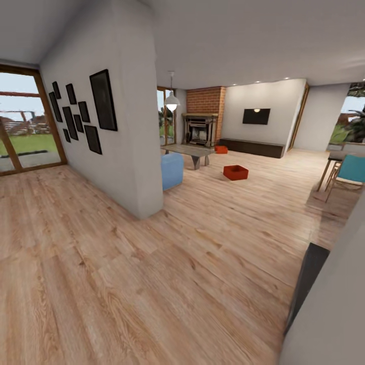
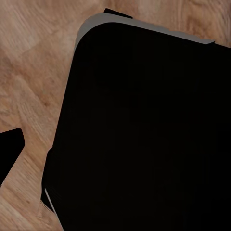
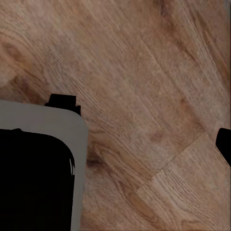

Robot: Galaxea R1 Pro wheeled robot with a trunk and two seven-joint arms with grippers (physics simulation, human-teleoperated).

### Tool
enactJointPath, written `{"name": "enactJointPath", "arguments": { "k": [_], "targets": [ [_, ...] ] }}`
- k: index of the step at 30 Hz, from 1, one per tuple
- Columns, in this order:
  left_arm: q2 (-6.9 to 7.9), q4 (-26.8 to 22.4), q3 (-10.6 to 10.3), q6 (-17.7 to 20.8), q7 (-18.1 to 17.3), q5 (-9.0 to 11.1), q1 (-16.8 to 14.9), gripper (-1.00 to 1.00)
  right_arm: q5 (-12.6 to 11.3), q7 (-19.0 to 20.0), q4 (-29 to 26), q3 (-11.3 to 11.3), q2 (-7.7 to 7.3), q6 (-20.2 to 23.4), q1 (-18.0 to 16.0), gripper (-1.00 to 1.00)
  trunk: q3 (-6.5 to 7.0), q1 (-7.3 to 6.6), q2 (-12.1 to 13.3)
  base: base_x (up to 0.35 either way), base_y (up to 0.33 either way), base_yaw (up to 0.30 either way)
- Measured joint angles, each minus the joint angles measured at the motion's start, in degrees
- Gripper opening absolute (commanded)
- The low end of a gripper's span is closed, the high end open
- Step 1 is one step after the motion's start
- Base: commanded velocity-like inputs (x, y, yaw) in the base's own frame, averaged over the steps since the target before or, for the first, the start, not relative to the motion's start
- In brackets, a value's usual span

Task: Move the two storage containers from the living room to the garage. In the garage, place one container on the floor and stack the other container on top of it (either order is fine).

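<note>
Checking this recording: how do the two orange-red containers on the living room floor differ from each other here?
The nearer container sits out on the open wood planks, right of the coffee table; the farther container sits back near the brick fireplace and the low dark bench. The nearer one shows its open top and inner walls; the farther one is too small to make out inside. Both are orange-red, rest upright on the floor, apart from each other and untouched.

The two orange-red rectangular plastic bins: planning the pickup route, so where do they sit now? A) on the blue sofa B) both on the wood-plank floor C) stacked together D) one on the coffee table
B: the nearer bin and the farther bin rest apart on the wood-plank floor.
</note>
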Motion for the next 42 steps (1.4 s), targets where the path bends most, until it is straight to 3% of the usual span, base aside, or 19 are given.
{"name": "enactJointPath", "arguments": {
  "k": [42],
  "targets": [
    [0.05,0.1,-0.2,0.8,0.0,0.0,0.0,1.00,-0.1,0.0,0.0,0.0,0.03,0.3,0.0,1.00,0.00,0.00,0.0,0.324,0.000,0.000]
  ]
}}
